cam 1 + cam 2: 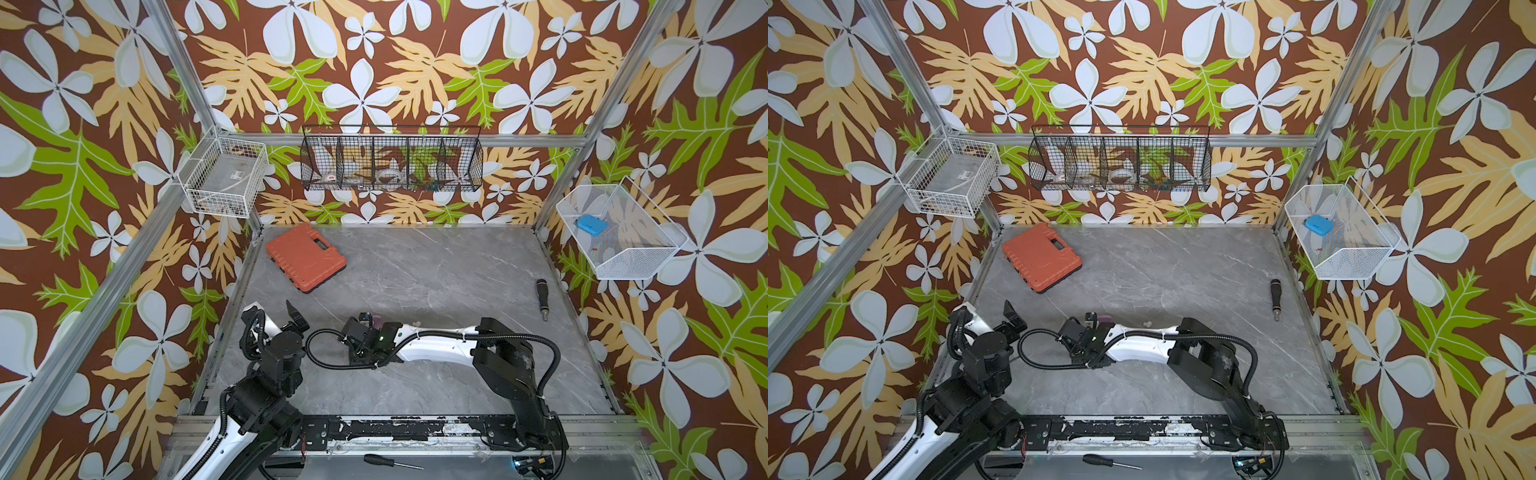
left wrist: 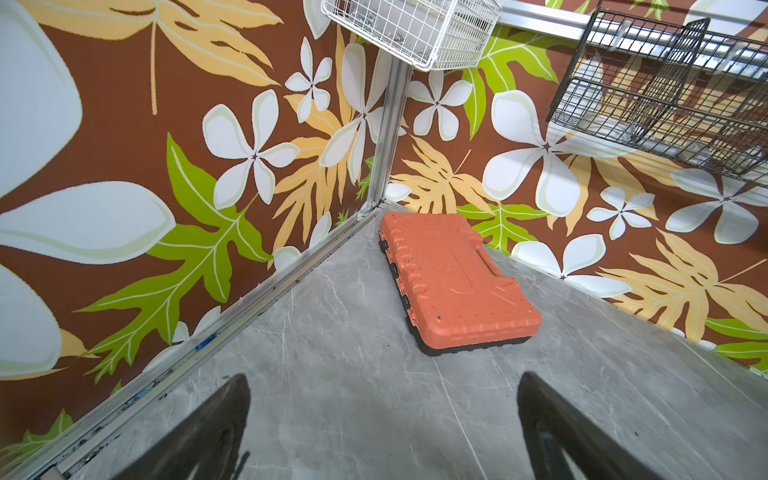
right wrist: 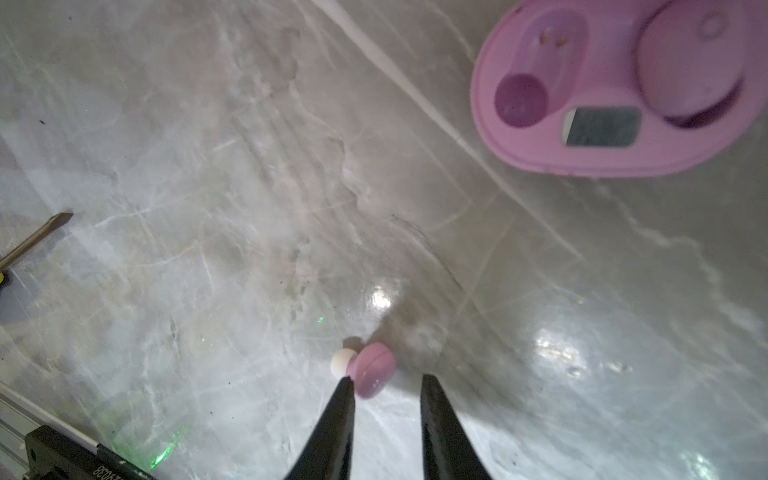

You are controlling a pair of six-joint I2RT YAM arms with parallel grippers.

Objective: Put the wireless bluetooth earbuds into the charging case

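Could flick the earbud point(image 3: 372, 370), low centre against one finger of the half-apart, empty right end effector point(image 3: 387, 379), across the tabletop point(image 3: 208, 208) if closing off-centre, away from the case point(image 3: 540, 153) at upper right, with the left end effector point(image 2: 383, 378) wide apart.

1. Counter point(image 1: 436, 270): grey marble, pale veins.
2. Charging case point(image 3: 532, 153): lilac-pink, dark screen.
3. Earbud point(image 3: 374, 370): pink, white tip.
4. Toolbox point(image 1: 305, 257): orange.
5. Walls point(image 1: 374, 62): brown, white flowers, green and tan leaves.
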